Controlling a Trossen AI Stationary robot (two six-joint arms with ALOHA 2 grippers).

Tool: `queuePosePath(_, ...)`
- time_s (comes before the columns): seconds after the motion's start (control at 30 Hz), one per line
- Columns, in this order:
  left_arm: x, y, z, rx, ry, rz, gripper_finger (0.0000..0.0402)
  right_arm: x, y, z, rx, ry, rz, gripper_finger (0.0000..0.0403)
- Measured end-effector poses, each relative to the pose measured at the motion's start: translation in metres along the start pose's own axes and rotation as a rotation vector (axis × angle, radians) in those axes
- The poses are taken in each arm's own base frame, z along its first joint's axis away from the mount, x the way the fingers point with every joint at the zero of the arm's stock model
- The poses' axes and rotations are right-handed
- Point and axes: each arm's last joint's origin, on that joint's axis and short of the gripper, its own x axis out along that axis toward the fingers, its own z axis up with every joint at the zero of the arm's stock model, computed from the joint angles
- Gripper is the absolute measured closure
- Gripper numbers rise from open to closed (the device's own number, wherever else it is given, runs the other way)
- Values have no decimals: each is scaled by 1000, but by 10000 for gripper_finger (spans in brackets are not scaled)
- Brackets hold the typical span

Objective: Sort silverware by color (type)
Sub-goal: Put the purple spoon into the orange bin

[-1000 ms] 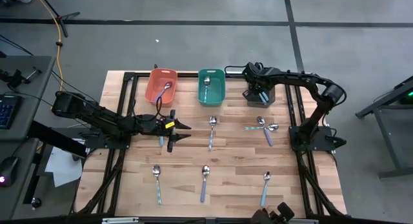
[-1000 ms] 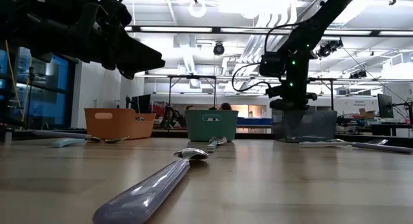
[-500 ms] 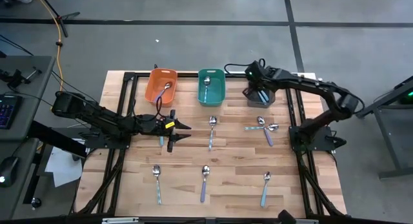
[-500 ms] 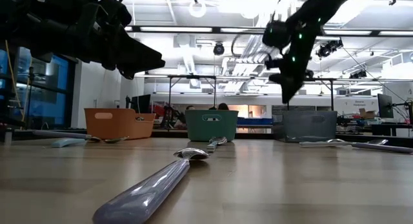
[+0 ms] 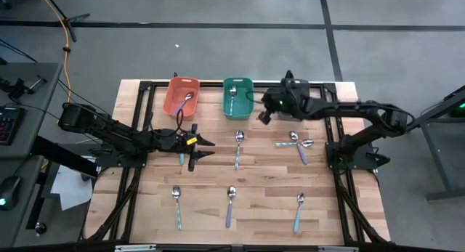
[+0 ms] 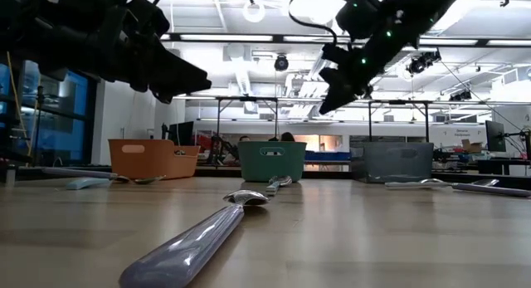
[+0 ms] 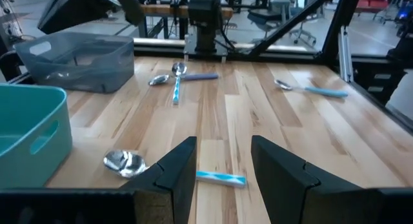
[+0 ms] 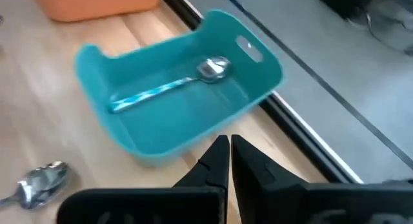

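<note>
Spoons with metal bowls and pastel handles lie scattered flat on the wooden table (image 5: 269, 179). One spoon lies in the orange bin (image 5: 182, 96) and one (image 8: 169, 88) in the teal bin (image 5: 237, 98). My left gripper (image 5: 209, 147) hovers open at mid-left, short of a teal-handled spoon (image 7: 219, 178), whose handle shows between the fingers without touching them. My right gripper (image 5: 261, 118) is shut on nothing. It hangs in the air between the teal bin (image 8: 161, 140) and the dark grey bin (image 7: 77, 56), slanting down toward the table's left.
Loose spoons lie at mid-table (image 5: 238, 147), at the right (image 5: 299, 147) and along the near edge (image 5: 176, 205), (image 5: 230, 205), (image 5: 299, 212). The three bins stand in a row at the far edge. Black frame rails (image 5: 330, 128) run along the table's sides.
My right gripper has risen out of the dark grey bin and swung toward the table's left, to beside the teal bin. It has tipped from pointing straight down to slanting.
</note>
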Motion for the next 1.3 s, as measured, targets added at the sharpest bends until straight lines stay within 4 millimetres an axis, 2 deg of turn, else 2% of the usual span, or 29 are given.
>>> queuePosePath(0.1, 0, 0, -3, 17, 29, 2, 261, 0, 18, -16, -13, -72, 47, 403)
queuePosePath(0.27, 0, 0, -6, 20, 62, 4, 261, -8, 45, -30, -50, -157, 120, 403)
queuePosePath(0.5, -1, 1, -17, -23, 174, 15, 261, -32, 87, -36, -128, -202, 160, 403)
queuePosePath(0.67, 1, 2, -23, -26, 362, 47, 264, -48, 109, -42, -166, -226, 176, 403)
queuePosePath(0.93, 2, 7, -10, -30, 710, 275, 265, -55, 118, -44, -179, -245, 210, 403)
queuePosePath(1.1, -2, 8, 1, -5, 842, 345, 256, -55, 118, -41, -175, -267, 211, 403)
queuePosePath(1.3, -8, 17, 2, -35, 937, 405, 229, -56, 119, -39, -193, -292, 217, 403)
